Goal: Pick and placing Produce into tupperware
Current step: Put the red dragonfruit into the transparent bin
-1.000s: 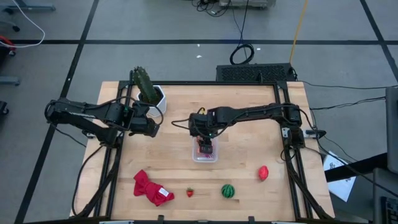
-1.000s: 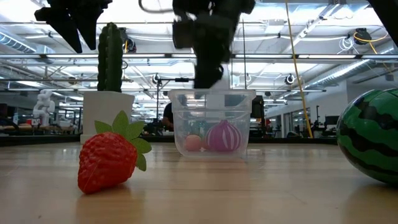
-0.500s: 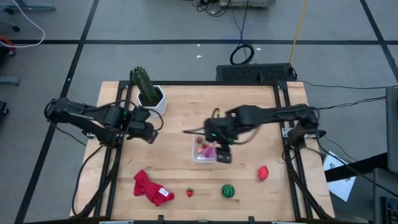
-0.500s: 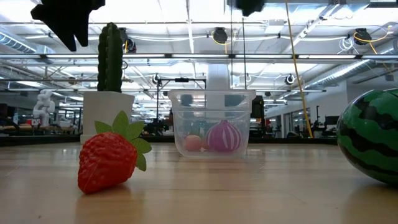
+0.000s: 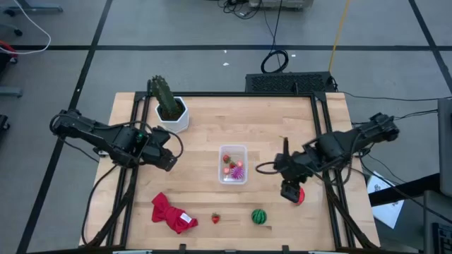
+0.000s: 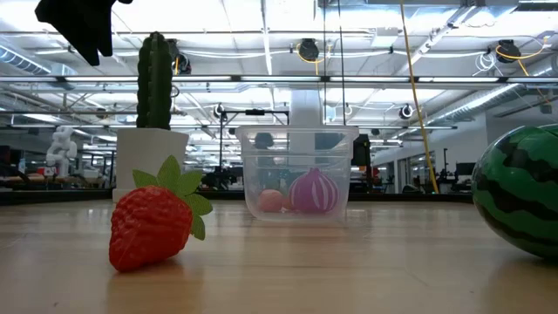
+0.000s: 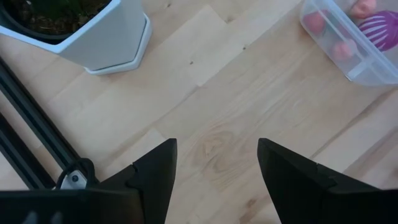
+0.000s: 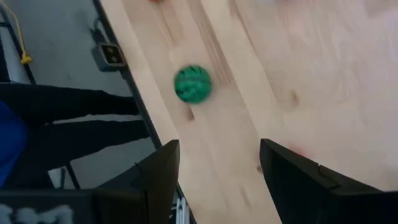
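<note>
Over the right side of the surface [image 5: 282, 127], the right tool [image 5: 291, 192] hangs with its fingers spread wide and nothing between them, high up and still to the left of the red piece of produce [image 5: 300, 197] near the right edge. That piece looks like the next pick. The tupperware [image 5: 233, 164] sits near the middle of the surface, and inside it lie a purple striped ball [image 5: 239, 169] and a couple of small red pieces [image 5: 227, 159]. Along the near edge, well apart from the tub, wait a strawberry [image 5: 215, 219] and a watermelon ball [image 5: 260, 216], with a red cloth [image 5: 169, 213] further left.

The left tool [image 5: 164, 156] waits over bare wood left of the tub, its fingers also wide apart and empty, not far from the cactus in a white pot [image 5: 169, 107].

Judging by this, the task is partway through: some produce is in, three pieces remain out. The step in hand seems to be the approach to the red piece. The next move calls for lowering the right tool so the fingers straddle it, closing, then carrying it leftward to the tub.
</note>
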